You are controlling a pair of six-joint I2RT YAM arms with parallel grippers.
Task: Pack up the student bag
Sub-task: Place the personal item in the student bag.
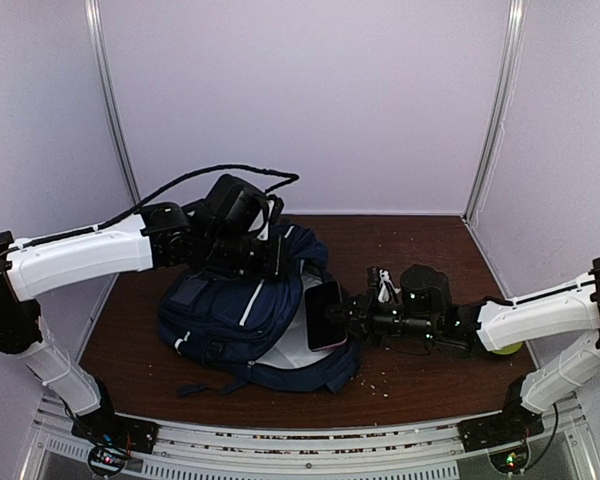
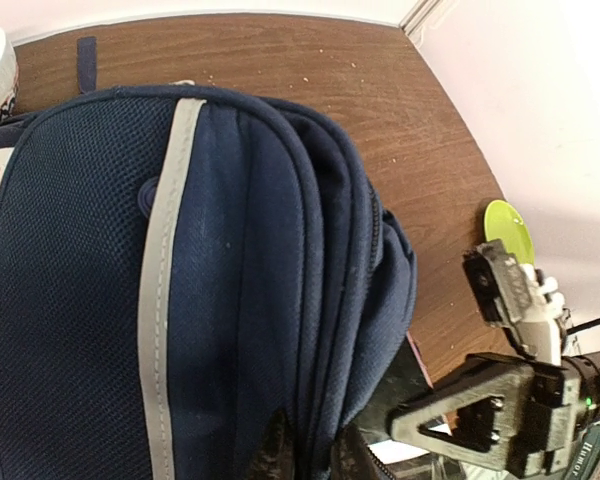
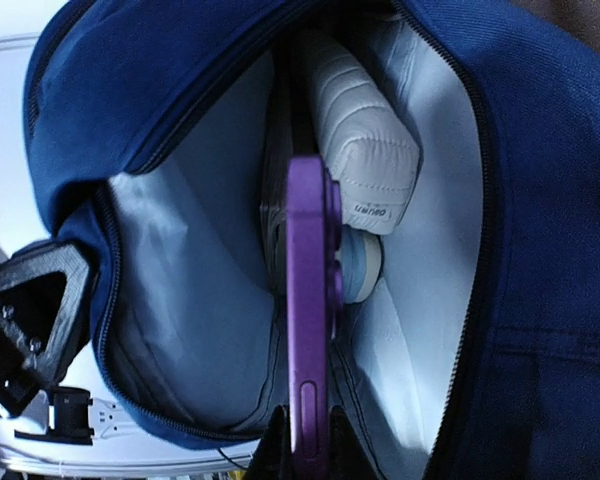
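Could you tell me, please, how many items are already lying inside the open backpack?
2: a white quilted pouch and a round blue-and-white thing deep against the grey lining of the backpack. The purple phone, gripped by the right end effector, is only at the mouth. Others may be hidden.

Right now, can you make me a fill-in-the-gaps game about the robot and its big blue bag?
The right gripper holds a ____ phone at the mouth of the open student bag.
The left gripper is ____ on the bag's top edge.
Inside the bag lies a padded thing, coloured ____.
The lime-green thing sits by the ____ arm.
Missing words: purple, shut, white, right.
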